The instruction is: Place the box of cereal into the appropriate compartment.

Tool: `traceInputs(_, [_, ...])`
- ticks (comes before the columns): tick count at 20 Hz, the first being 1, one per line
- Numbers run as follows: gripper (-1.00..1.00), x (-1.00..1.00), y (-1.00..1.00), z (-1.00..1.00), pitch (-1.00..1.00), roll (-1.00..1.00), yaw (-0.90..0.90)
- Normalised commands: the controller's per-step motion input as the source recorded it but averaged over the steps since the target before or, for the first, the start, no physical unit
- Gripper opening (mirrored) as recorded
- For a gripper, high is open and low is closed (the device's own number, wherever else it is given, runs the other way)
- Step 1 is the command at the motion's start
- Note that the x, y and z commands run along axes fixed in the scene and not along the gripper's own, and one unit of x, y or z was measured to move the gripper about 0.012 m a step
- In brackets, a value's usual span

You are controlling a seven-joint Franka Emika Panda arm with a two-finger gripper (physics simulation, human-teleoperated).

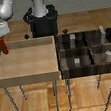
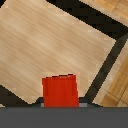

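The box of cereal (image 1: 4,47) is a small thin red box that hangs from my gripper (image 1: 1,41) above the far corner of the light wooden tray, at the exterior view's left. My gripper is shut on it. In the wrist view the box of cereal (image 2: 59,91) sticks out from the gripper (image 2: 59,102), with the tray floor well below it. The compartment (image 1: 110,37) is the back cell of the dark divided bin at the exterior view's right, marked by a tall pale grey slab (image 1: 103,32). It is far from the gripper.
The light wooden undivided tray (image 1: 25,58) stands on thin legs beside the dark four-part bin (image 1: 87,49). The other cells hold small grey blocks (image 1: 77,61). The robot's black base (image 1: 42,22) stands behind the trays.
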Motion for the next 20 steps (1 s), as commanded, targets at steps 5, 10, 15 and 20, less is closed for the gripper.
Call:
traceInputs(5, [-1.00, 0.00, 0.27, 0.40, 0.00, 0.00, 0.00])
traceInputs(10, [-1.00, 0.00, 1.00, 0.00, 0.00, 0.00, 0.00])
traceInputs(15, [-1.00, 0.00, 1.00, 0.00, 0.00, 0.00, 0.00])
traceInputs(20, [-1.00, 0.00, 1.00, 0.00, 0.00, 0.00, 0.00])
